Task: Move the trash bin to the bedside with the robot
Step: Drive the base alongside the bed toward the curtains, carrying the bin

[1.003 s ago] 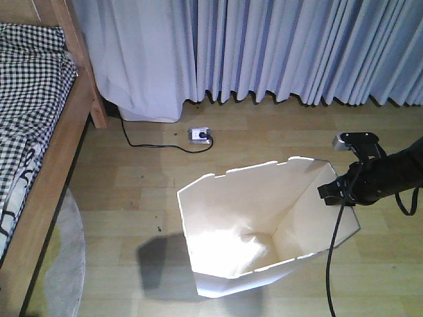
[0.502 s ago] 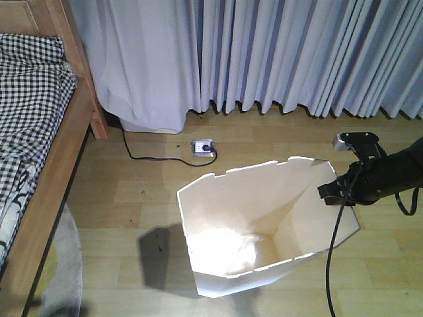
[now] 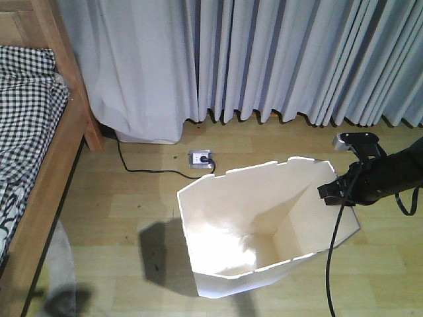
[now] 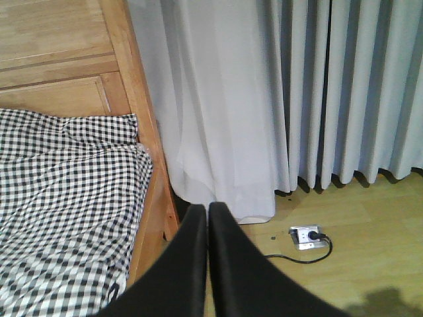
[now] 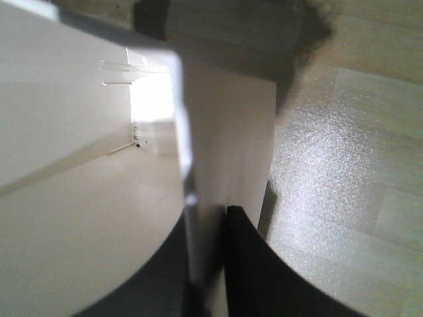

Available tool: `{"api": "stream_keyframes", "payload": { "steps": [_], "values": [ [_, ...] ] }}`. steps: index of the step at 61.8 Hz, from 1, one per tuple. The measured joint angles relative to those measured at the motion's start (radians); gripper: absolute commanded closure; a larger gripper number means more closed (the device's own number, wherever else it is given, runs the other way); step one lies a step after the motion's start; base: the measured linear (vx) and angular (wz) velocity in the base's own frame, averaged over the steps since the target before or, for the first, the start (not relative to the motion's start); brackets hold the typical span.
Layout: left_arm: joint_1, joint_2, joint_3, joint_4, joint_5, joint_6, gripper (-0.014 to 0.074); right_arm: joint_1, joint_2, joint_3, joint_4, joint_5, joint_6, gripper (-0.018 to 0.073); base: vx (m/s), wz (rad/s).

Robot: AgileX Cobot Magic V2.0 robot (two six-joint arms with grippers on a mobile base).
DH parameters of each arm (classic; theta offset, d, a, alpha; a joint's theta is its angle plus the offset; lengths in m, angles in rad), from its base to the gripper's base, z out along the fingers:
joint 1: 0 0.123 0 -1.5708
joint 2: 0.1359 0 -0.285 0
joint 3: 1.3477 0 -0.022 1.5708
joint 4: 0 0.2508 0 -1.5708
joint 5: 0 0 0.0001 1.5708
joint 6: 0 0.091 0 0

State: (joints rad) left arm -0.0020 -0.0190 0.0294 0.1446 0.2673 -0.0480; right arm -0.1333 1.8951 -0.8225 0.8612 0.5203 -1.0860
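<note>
Though empty, trash bin wall in right end effector.

I can read no text, label, brand or number in any of my views. The bin shows plain white walls. The floor socket is too small for me to make out any marking. A few curved black marks sit at the edge of the bedding, cut off by the frame; I cannot tell whether they are letters.
</note>
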Motion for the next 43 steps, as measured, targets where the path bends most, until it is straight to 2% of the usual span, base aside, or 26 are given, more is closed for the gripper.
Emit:
{"api": "stream_keyframes", "payload": {
  "steps": [43],
  "values": [
    [0.0,0.0,0.0,0.0,0.0,0.0,0.0602,0.0,0.0,0.0,0.0,0.0,0.0,0.0566,0.16,-0.02]
  ]
}}
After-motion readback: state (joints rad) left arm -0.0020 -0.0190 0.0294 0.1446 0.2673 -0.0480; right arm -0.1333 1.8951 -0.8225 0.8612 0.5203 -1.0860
